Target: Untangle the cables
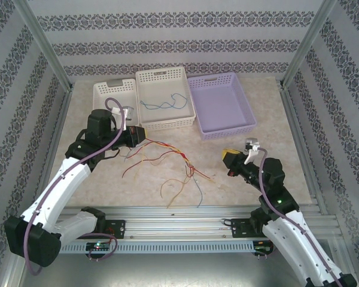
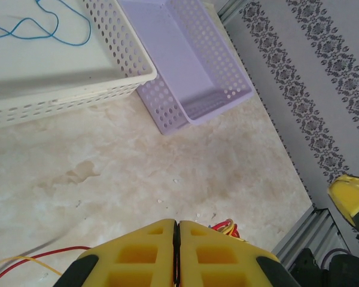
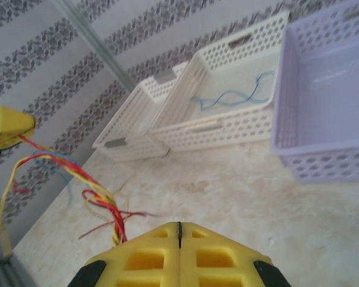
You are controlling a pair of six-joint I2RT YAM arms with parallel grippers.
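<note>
- Currently, left gripper (image 2: 176, 225): fingers pressed together, pinching one end of the cables (image 1: 178, 159).
- Red, yellow and blue tangle runs from its tips toward the right gripper (image 3: 179, 226).
- Right gripper: fingers pressed together; strands pass just left of its tips, contact undeterminable.
- One blue cable (image 1: 164, 104) lies in the white basket (image 1: 166, 124) beyond the left gripper.

Left arm (image 1: 60, 186) and right arm (image 1: 294, 232) had white shells with black joints, a thin purple cable (image 1: 107, 103) ran along each, a small green light (image 1: 279, 201) glowed on the right arm, left gripper (image 2: 175, 224) and right gripper (image 3: 179, 226) had blocky yellow fingers (image 2: 140, 254) with recessed pockets and black heels.
</note>
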